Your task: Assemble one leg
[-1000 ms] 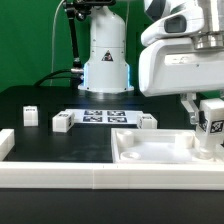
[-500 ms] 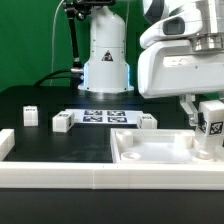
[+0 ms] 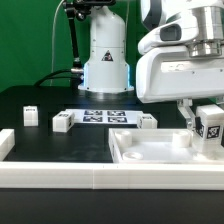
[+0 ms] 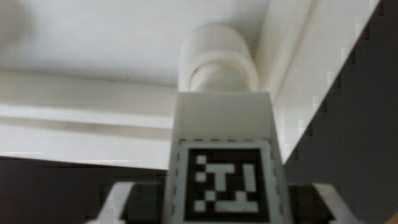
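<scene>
My gripper (image 3: 205, 120) is shut on a leg (image 3: 211, 126), a small white block with a black-and-white tag, and holds it upright at the exterior view's right. The leg is over the right end of the large white rimmed panel (image 3: 150, 152). In the wrist view the gripper (image 4: 226, 206) has one finger (image 4: 125, 205) on each side of the tagged leg (image 4: 226, 130). The leg's square end (image 4: 222, 60) points at a round post on the panel. I cannot tell whether the leg touches the panel.
Three more small white legs lie on the black table: one (image 3: 31, 116) at the left, one (image 3: 62, 122) beside the marker board (image 3: 105, 116), and one (image 3: 148, 121) behind the panel. A white wall (image 3: 60, 176) runs along the front. The robot base (image 3: 106, 60) is at the back.
The gripper with the leg has shifted slightly toward the exterior view's left. The panel has also shifted slightly left. The other parts have not moved.
</scene>
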`<action>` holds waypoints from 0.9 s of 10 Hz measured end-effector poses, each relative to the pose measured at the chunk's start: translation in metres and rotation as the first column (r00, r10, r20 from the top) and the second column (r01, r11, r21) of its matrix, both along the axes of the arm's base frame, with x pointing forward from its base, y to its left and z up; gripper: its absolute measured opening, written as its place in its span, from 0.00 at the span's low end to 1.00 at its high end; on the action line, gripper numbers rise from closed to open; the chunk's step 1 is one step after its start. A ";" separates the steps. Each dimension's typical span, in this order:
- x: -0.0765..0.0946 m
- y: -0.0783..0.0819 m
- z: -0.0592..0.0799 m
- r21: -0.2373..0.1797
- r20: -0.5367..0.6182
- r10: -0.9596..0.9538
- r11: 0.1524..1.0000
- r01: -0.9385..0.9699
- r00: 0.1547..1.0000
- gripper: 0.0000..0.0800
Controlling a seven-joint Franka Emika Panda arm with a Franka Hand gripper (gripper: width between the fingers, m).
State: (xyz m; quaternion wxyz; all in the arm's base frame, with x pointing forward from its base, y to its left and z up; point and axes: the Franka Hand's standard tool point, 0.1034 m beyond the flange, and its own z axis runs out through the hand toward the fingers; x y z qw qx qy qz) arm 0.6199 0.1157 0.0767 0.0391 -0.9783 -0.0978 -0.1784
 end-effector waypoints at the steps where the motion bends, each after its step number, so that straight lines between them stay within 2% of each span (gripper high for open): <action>1: 0.000 0.000 -0.001 0.001 0.010 -0.001 1.000 0.001 1.000 0.36; 4: -0.013 0.005 -0.010 0.000 0.035 0.007 1.000 -0.007 0.999 0.36; 7: -0.015 0.006 -0.011 -0.011 0.050 0.016 1.000 -0.015 0.999 0.36; 8: -0.015 0.006 -0.011 -0.011 0.050 0.016 1.000 -0.015 0.999 0.46; 9: -0.015 0.006 -0.011 -0.011 0.050 0.016 1.000 -0.015 0.999 0.46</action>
